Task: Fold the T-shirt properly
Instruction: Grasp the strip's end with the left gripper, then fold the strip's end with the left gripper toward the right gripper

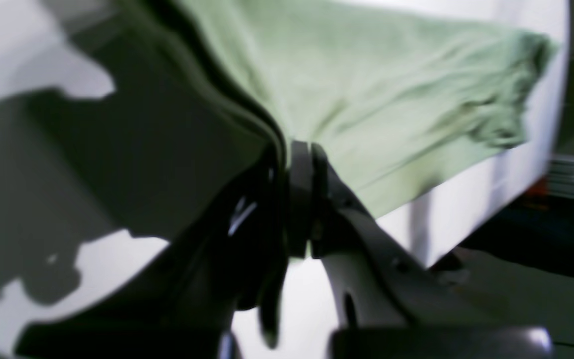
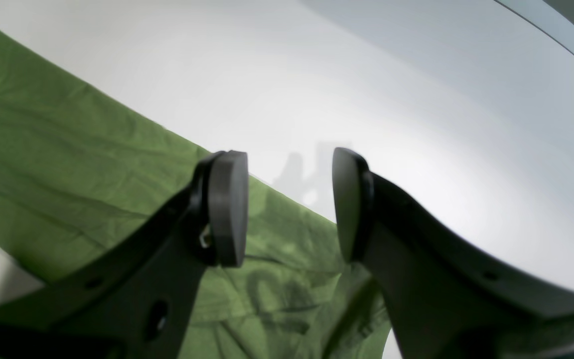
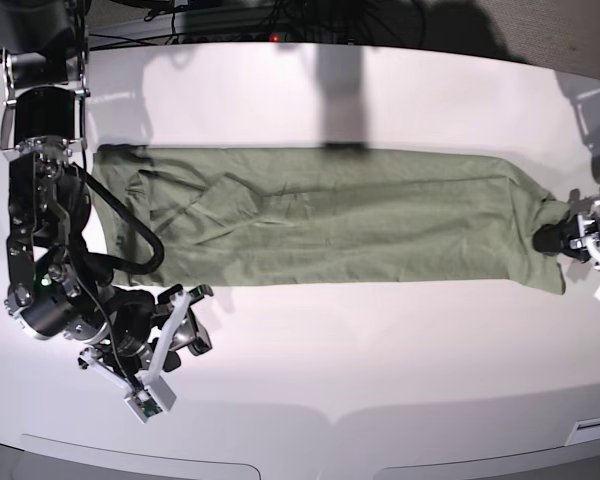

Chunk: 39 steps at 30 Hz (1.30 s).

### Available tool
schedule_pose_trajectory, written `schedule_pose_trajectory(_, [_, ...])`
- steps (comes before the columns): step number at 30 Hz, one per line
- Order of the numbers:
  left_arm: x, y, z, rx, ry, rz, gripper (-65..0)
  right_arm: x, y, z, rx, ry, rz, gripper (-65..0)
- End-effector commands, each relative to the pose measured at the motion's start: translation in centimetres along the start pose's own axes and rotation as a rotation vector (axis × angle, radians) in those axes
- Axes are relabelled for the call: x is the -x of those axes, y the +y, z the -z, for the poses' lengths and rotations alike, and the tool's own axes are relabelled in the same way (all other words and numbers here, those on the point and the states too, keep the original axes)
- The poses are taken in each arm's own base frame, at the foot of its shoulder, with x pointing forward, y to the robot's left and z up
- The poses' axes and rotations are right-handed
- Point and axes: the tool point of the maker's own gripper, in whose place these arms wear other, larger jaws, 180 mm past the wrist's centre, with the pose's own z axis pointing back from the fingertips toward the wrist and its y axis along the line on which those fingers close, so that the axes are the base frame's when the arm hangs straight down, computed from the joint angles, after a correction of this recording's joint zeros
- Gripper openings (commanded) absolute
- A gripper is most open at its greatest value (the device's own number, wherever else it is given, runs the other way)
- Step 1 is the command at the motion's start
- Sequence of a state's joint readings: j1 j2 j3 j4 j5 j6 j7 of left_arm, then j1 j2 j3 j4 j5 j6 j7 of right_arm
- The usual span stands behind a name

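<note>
While the left gripper pinches the shirt hem between closed fingers, the right gripper, open above the near edge, stays still.

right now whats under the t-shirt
The T-shirt lies spread along the white table, which shows all around it. Whatever lies beneath the cloth is covered. The left gripper pinches one end; the right gripper hangs open.

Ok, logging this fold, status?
Left tool shut on T-shirt edge. Right tool open, above shirt edge, empty. Table otherwise bare.
</note>
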State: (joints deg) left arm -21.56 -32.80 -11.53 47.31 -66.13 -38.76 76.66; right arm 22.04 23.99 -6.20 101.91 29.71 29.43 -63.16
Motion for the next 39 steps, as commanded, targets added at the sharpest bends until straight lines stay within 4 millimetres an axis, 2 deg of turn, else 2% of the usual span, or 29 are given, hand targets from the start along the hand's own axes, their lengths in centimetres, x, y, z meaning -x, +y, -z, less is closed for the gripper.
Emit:
schedule_pose_trajectory(1, [-1.7,-1.1,-0.3,0.025,-0.035,0.030,-65.0,-1.7,-0.8,-0.7,0.022,-0.050,-0.021,-37.2])
schedule_pose_trajectory(7, [-1.1,-5.0,3.7,0.136,-0.021,0.055,-65.0,-1.4,-1.4,-0.6,0.060,-0.032,-0.030,-37.2])
schedule_pose_trajectory(10, [-1.4,-6.6,4.4,0.162,-0.021,0.091,-65.0,-0.9,-2.3,-0.5,0.098,-0.016,0.003,-37.2])
schedule_pose_trajectory(16, [-1.5,-8.8,5.8,0.210,-0.027,0.110,-65.0,-0.4,-2.4,-0.1,0.094,-0.001,0.018,-37.2])
schedule_pose_trajectory(26, [3.2,-11.9,9.5,0.336,0.018,0.038,-65.0,-0.5,-2.4,-0.1,0.095,-0.006,0.018,-37.2])
schedule_pose_trajectory(39, [4.5,-17.8,13.7,0.469,0.003,0.016,-65.0,-0.5,-2.4,-0.1,0.094,-0.006,0.017,-37.2])
